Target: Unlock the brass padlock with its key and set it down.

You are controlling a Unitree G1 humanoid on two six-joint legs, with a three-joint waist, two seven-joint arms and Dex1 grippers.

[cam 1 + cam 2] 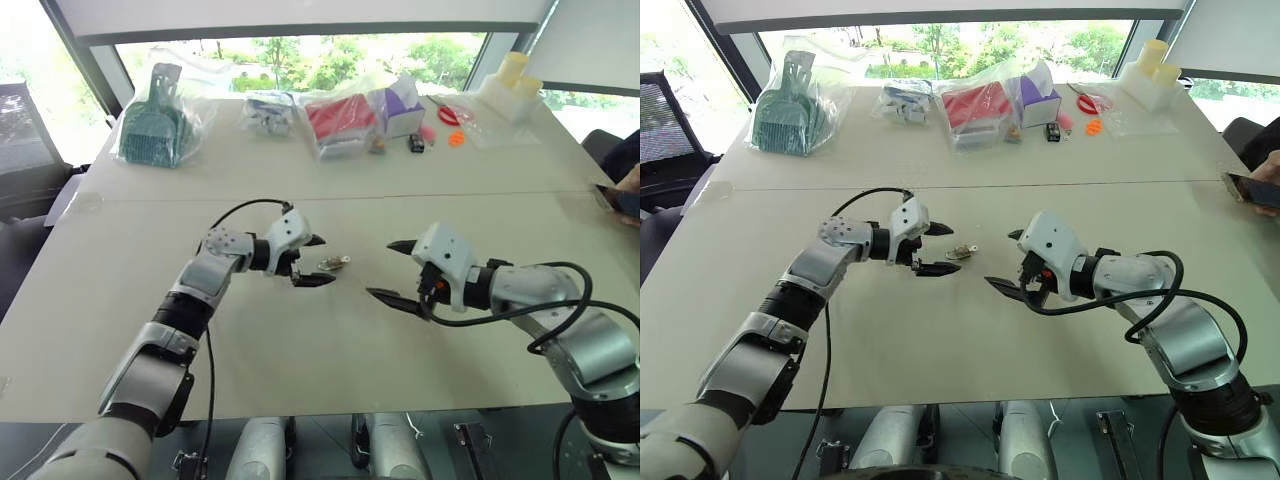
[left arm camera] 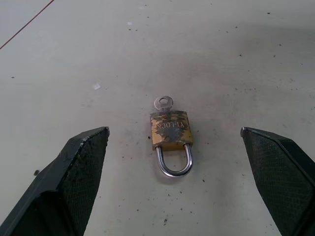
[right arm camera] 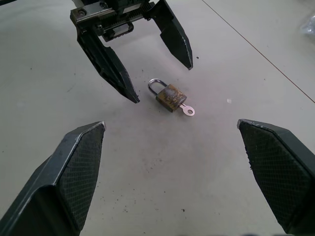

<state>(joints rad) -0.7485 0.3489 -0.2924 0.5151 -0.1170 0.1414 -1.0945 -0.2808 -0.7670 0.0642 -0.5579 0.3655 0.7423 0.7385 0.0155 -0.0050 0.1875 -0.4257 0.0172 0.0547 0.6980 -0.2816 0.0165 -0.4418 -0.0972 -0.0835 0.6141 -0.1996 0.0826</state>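
Brass, worn and blotchy, makes up the body of the small padlock we see lying flat on the pale grey table, a little left of centre in the head view. Its silvery loop looks seated in the body at both ends; we cannot tell whether it is locked. A silver key sticks out of the opposite end, only its round head showing, the blade hidden inside the lock. Stamped lettering runs across the brass face, but it sits upside down in the left wrist view and is too scuffed for us to read.

The left gripper sits just left of the padlock, its two black fingers spread wide apart and holding nothing; the lock lies just off their tips, untouched. The right gripper hovers right of centre, well apart from the lock, its fingers likewise spread and empty.

Along the top of the frame we see clear bags: a teal scoop at upper left, then a bag of small pale parts, then red and purple items whose shapes the plastic blurs. Small orange and red bits lie further right. At the right edge a person's hand is cut off by the frame.
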